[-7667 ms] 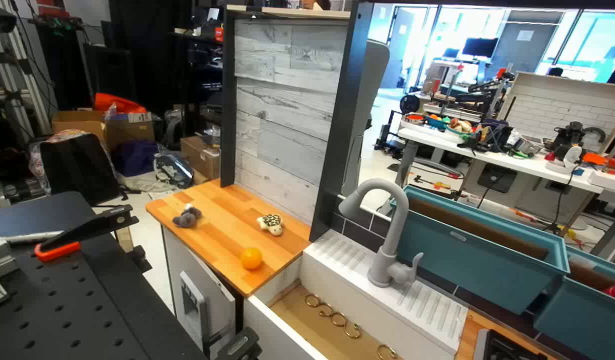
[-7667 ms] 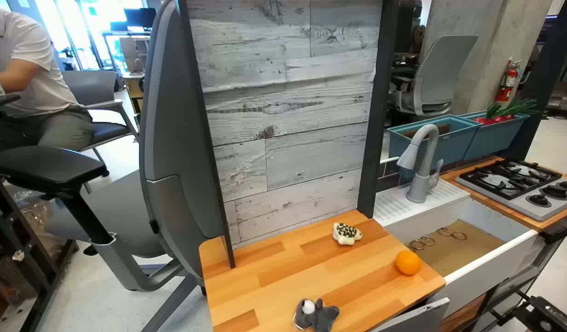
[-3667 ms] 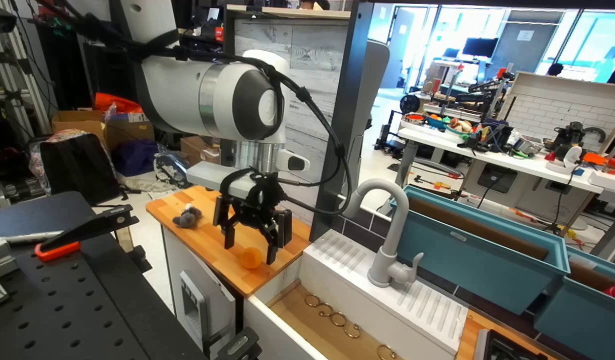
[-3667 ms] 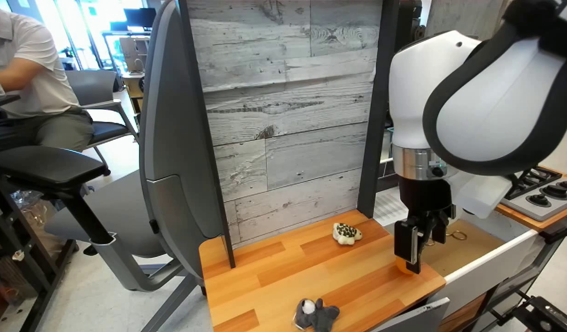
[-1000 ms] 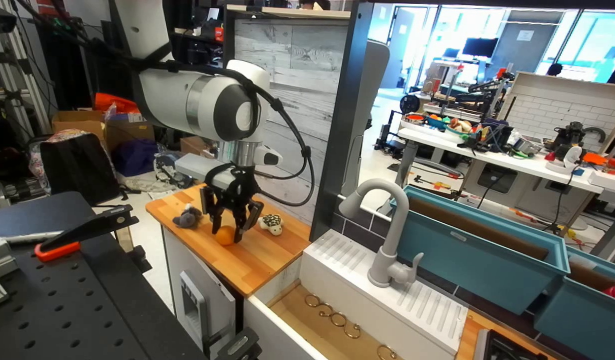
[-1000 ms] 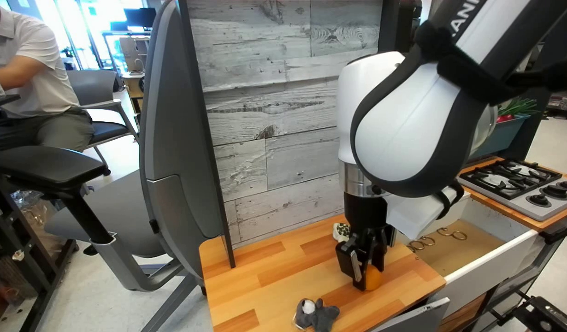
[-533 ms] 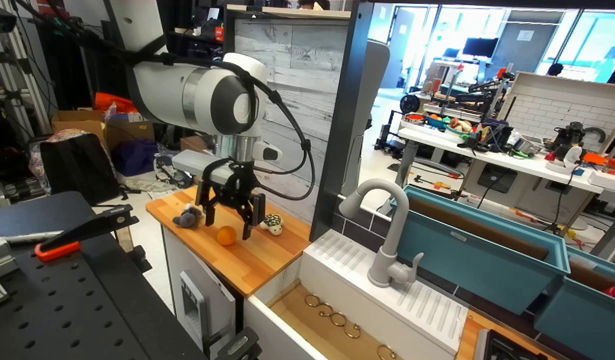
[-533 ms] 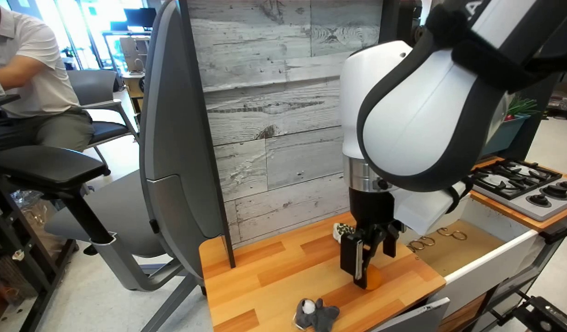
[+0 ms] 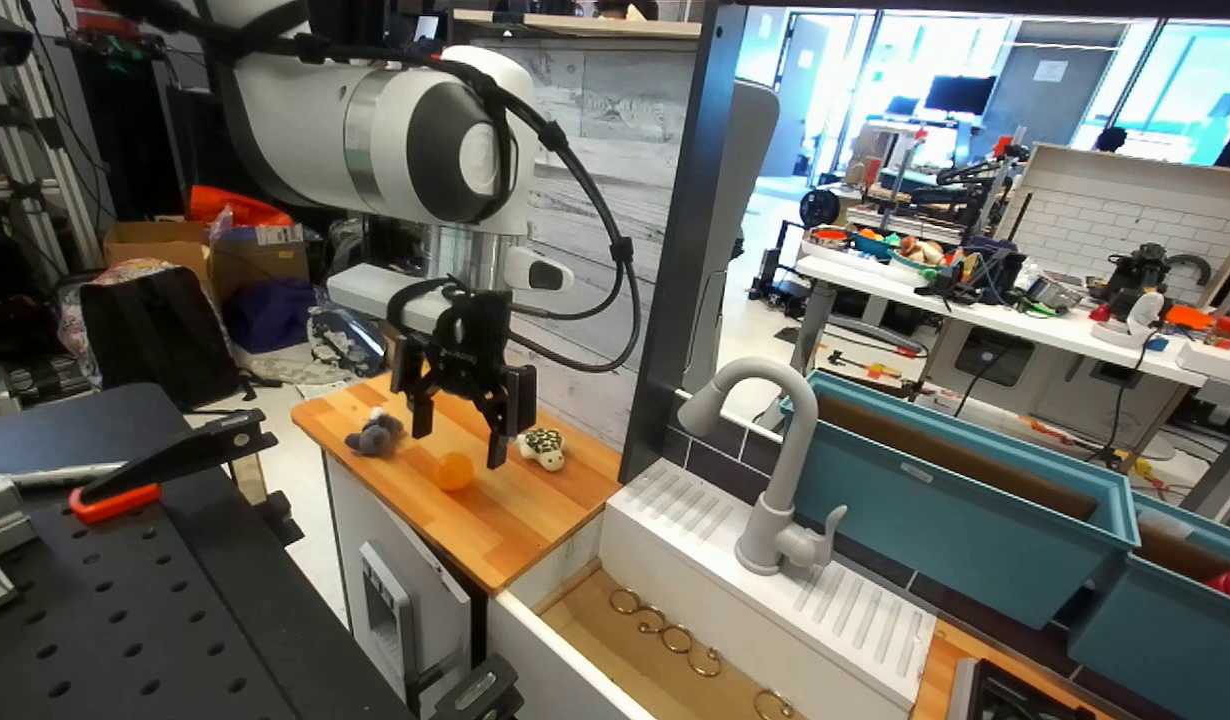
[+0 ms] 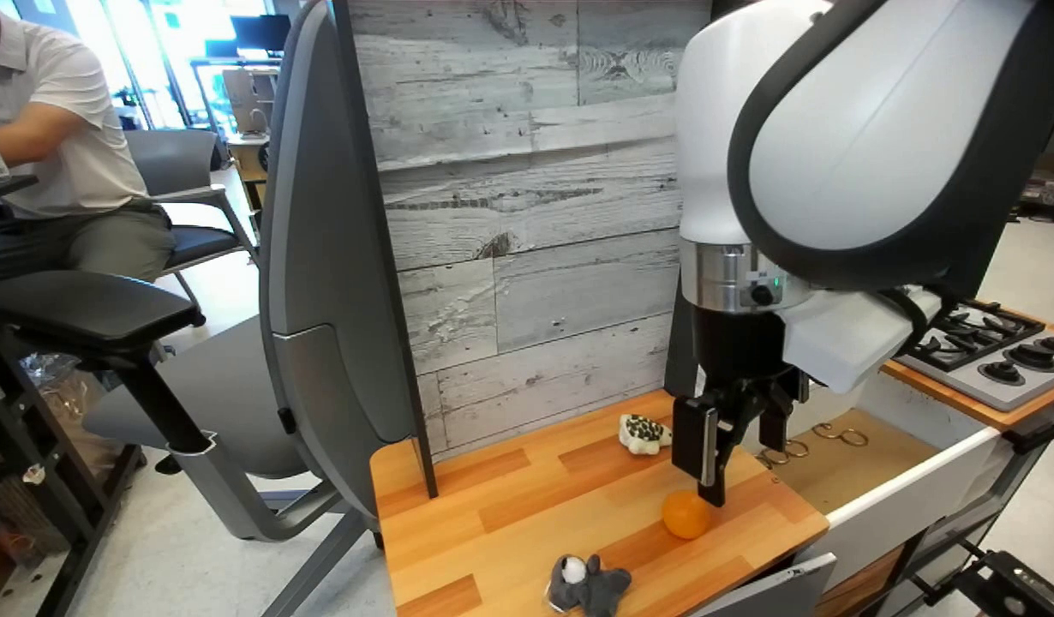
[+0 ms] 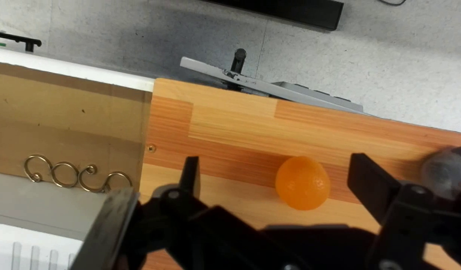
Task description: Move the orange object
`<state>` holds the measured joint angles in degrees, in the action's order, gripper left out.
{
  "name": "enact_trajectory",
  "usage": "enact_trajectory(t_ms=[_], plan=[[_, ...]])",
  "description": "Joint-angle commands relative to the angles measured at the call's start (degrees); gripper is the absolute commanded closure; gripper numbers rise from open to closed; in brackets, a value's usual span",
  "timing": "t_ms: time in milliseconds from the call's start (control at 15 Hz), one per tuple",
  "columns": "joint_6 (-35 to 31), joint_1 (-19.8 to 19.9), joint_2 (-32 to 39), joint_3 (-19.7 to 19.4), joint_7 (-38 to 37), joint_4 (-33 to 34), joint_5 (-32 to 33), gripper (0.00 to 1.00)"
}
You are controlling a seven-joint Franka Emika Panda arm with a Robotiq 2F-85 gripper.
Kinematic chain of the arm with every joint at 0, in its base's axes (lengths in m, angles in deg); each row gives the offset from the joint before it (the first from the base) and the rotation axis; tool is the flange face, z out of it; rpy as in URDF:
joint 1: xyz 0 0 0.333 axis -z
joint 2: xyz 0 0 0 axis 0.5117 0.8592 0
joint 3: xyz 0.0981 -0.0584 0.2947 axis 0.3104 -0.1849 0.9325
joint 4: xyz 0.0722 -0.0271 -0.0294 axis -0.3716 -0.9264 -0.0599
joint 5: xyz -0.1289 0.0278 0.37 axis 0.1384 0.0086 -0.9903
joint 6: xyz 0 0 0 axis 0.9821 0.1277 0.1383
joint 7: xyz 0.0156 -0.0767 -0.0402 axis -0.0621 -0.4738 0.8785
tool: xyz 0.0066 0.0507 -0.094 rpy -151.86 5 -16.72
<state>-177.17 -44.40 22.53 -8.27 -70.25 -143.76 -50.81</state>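
Two fingers [image 11: 371,187] — parted, one orange ball [image 11: 302,183]

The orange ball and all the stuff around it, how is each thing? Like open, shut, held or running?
Orange ball: resting on the counter, not held.
Gripper: open, holding nothing.
Turtle toy: upright on the counter.
Gray toy: lying on the counter.
Cabinet door: partly open.
Faucet: no water running.
Stovetop: no flame showing, though partly hidden.

Bright windows [image 9: 1200,95] stand beyond a gray chair [image 10: 317,223] and plank wall [image 10: 527,206].
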Motion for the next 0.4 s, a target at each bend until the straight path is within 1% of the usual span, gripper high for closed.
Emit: enact_trajectory(t_ms=[0,67,333], plan=[[0.6,-0.1,-3.2,0.1,-1.5,-3.2,-1.5,0.0],[0.1,-0.3,-0.8,-0.2,-0.5,-0.9,-0.5,0.0],[0.1,-0.3,-1.5,-0.3,-1.2,-1.8,-0.5,0.0]])
